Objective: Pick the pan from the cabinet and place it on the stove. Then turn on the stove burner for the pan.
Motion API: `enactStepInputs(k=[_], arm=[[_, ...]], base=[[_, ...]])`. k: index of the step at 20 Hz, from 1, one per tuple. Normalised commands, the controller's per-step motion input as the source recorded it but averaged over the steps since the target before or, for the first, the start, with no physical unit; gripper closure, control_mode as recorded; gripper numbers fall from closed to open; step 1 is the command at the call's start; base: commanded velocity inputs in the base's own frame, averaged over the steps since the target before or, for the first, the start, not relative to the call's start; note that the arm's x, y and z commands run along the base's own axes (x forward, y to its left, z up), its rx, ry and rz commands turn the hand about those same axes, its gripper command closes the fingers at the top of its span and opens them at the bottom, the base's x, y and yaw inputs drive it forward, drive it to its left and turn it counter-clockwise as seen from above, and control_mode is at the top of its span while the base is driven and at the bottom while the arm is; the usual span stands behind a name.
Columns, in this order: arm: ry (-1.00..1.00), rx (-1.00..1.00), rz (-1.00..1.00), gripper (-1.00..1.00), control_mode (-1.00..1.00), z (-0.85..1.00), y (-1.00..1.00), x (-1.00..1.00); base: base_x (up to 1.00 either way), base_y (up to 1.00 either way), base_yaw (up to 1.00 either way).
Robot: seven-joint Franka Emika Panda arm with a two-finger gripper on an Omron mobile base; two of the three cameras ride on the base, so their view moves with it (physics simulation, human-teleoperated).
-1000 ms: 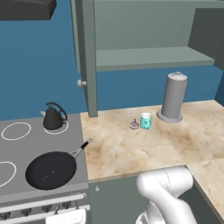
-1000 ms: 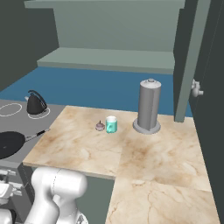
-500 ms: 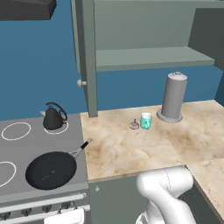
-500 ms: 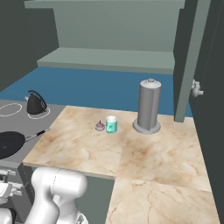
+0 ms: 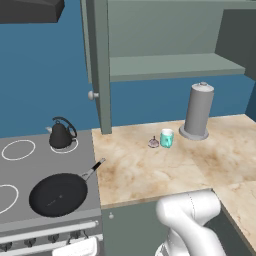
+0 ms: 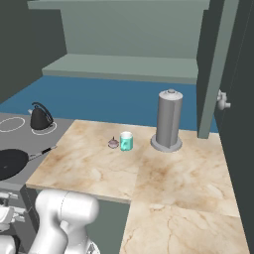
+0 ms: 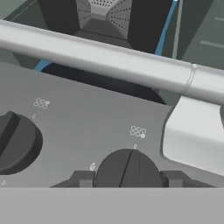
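Two dark fingertips [image 7: 83, 178] of the end effector [image 7: 129, 179] sit either side of a dark stove knob [image 7: 127, 168], pinching it, one tip on each flank; knob's ridge runs approx. upright in the hand view. A second knob [image 7: 17, 142] is off to the left of the end effector, same panel, untouched. Just above the end effector a pale horizontal bar [image 7: 100, 57] crosses the stove front, w/ a white bracket [image 7: 192, 133] up and to the right of the end effector. Small white dot markings are printed on the grey panel near each knob.

The pan [image 5: 59, 194] is on the stove [image 5: 30, 170], over the front burner nearest the tabletop [image 5: 165, 165], handle pointing up-right toward the tabletop edge; seen also at the left edge of the right base view [image 6: 11, 162]. A black kettle [image 5: 61, 134] is on the rear burner, behind the pan, apart from it.

On the tabletop: a small teal cup [image 5: 167, 138] w/ a tiny grey item [image 5: 153, 143] just beside it, and a tall grey cylinder [image 5: 198, 111] farther right near the wall. The cabinet [image 5: 165, 45] hangs above w/ doors open, inner shelf bare. Robot's white arm bends down below the tabletop edge toward the stove front.
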Motion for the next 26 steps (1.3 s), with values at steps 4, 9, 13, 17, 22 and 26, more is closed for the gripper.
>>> enactStepInputs(k=[4,9,13,17,22,26], arm=[[0.1,-0.23,0.01,1.0,-1.0,0.39,0.0,0.0],[0.11,-0.21,0.02,1.0,-1.0,0.37,0.0,0.0],[0.08,-0.21,0.01,1.0,-1.0,0.27,0.0,-0.01],[0.08,-0.23,0.0,1.0,-1.0,0.22,0.0,-0.08],[0.09,-0.23,0.0,1.0,-1.0,0.09,0.0,-0.12],[0.09,-0.23,0.0,1.0,-1.0,0.02,0.0,-0.14]], base=[[0.0,0.0,0.0],[0.0,0.0,0.0],[0.0,0.0,0.0],[0.0,0.0,0.0],[0.0,0.0,0.0],[0.0,0.0,0.0]])
